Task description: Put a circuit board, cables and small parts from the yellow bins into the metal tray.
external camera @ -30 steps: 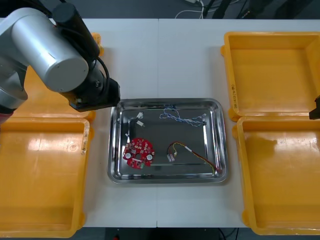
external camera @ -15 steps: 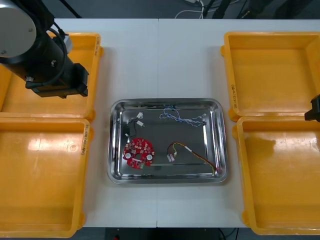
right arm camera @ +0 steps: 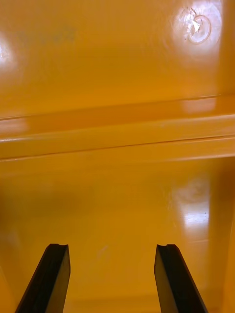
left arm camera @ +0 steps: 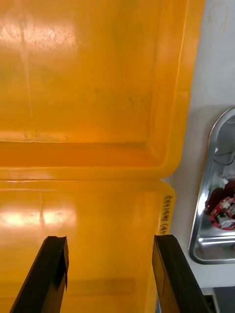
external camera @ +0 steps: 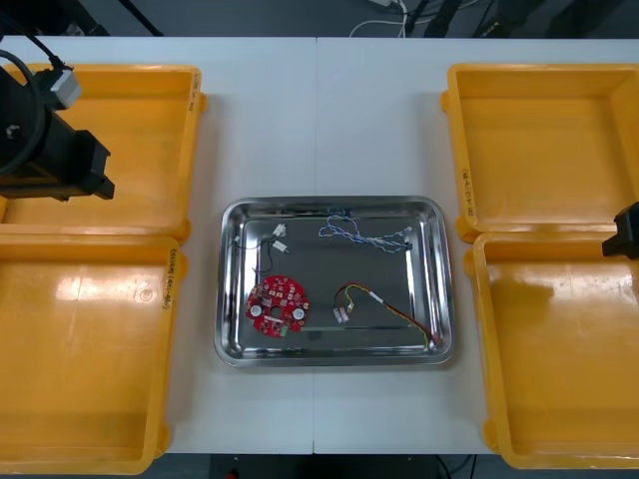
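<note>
The metal tray (external camera: 439,232) sits mid-table and holds a round red circuit board (external camera: 277,303), a twisted blue and white cable (external camera: 361,235), a red and yellow cable (external camera: 384,306), a black cable (external camera: 262,242) and a small metal part (external camera: 279,231). My left gripper (left arm camera: 108,274) is open with nothing between its fingers, over the seam of the two left yellow bins; the tray's corner (left arm camera: 205,215) and the board (left arm camera: 223,215) lie off to one side. My right gripper (right arm camera: 113,279) is open and empty over the right bins.
Two yellow bins stand at the left (external camera: 150,110) (external camera: 90,439) and two at the right (external camera: 539,100) (external camera: 559,419), all bare inside. The left arm (external camera: 45,150) hangs over the far left bin; the right arm (external camera: 624,232) shows at the right edge.
The left arm has swung away from the tray's left edge, leftward over the far left bin. The right arm has barely shifted.
</note>
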